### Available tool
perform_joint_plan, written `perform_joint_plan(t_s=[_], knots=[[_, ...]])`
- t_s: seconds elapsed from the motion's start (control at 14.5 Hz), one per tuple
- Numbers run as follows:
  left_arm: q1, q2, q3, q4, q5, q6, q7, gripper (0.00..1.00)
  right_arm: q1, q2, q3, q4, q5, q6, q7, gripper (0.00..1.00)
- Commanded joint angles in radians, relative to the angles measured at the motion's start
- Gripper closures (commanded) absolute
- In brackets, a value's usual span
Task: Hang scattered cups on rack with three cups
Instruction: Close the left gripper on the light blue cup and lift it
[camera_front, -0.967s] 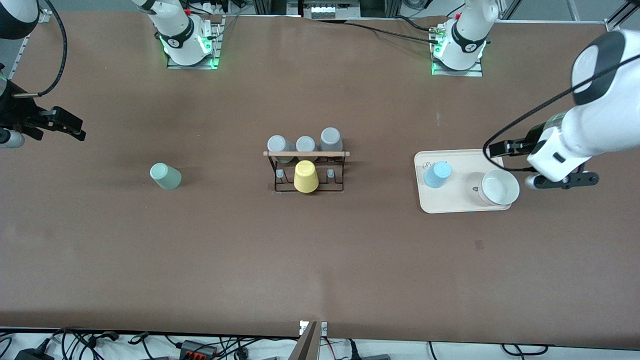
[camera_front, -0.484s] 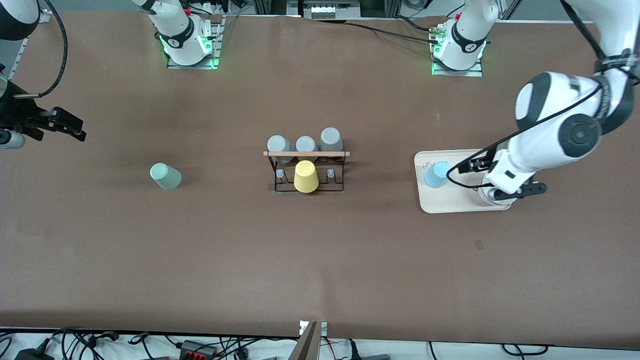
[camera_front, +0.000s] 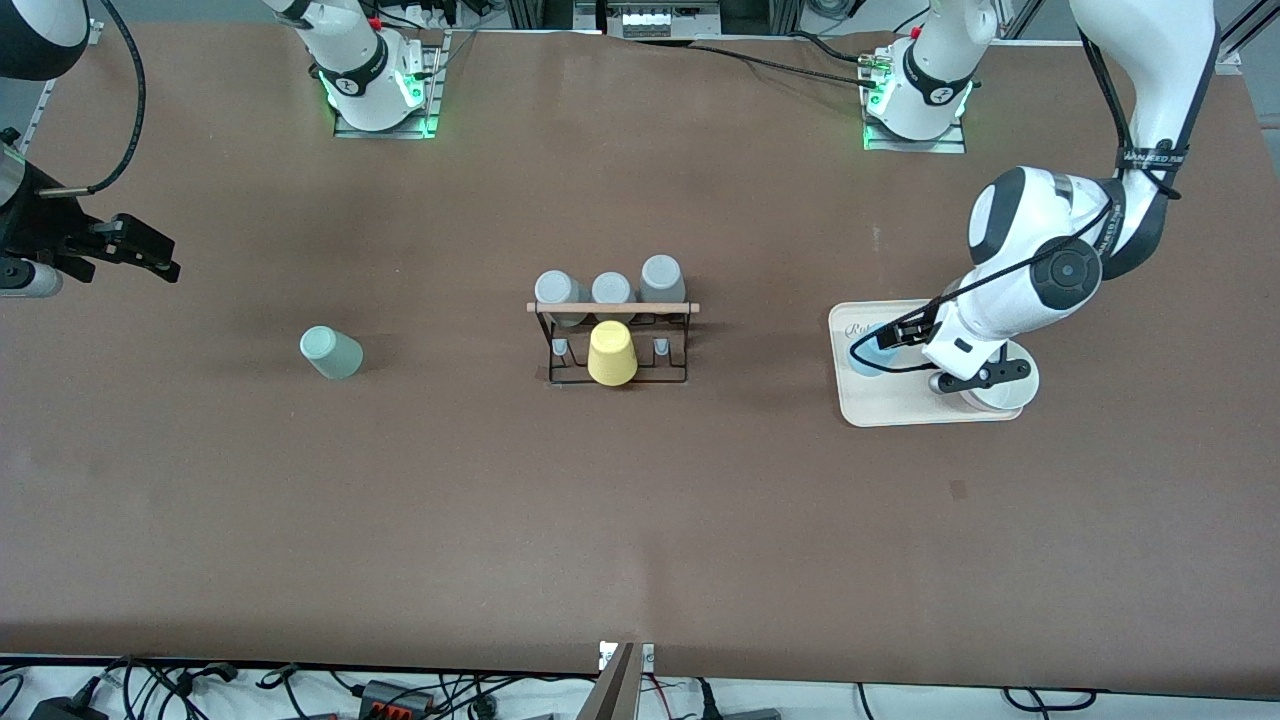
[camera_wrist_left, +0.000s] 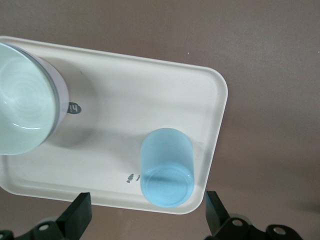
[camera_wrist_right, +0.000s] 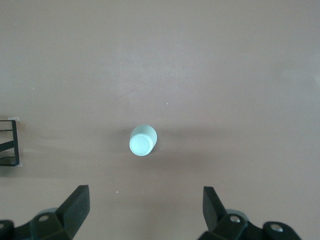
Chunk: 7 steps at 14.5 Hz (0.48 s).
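The left tool (camera_wrist_left: 145, 220) is hovering spread wide over the cream tray (camera_front: 900, 410), the upside-down light blue cup (camera_wrist_left: 166, 166) standing directly beneath it, while the right tool (camera_wrist_right: 145, 215), equally spread, is waiting high above the mint cup (camera_front: 331, 352) on the table (camera_front: 640, 520).

Illumination is even, diffuse, from overhead. The tabletop (camera_front: 640, 500) shows soft glare. Shadows are soft: a faint one lies beside the mint cup (camera_wrist_right: 142, 140). The white bowl (camera_wrist_left: 22, 112) carries mild sheen. Focus is sharp throughout.
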Motion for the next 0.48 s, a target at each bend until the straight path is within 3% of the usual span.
perform_joint_plan(t_s=[0.0, 0.41], knots=[[-0.029, 0.033, -0.005, -0.016, 0.011, 0.061, -0.047, 0.0, 0.0, -0.007, 0.002, 0.002, -0.016, -0.014, -0.01, 0.0], [-0.029, 0.055, -0.002, -0.092, 0.035, 0.18, -0.036, 0.0, -0.002, -0.01, 0.001, -0.003, -0.016, -0.015, -0.007, 0.0]])
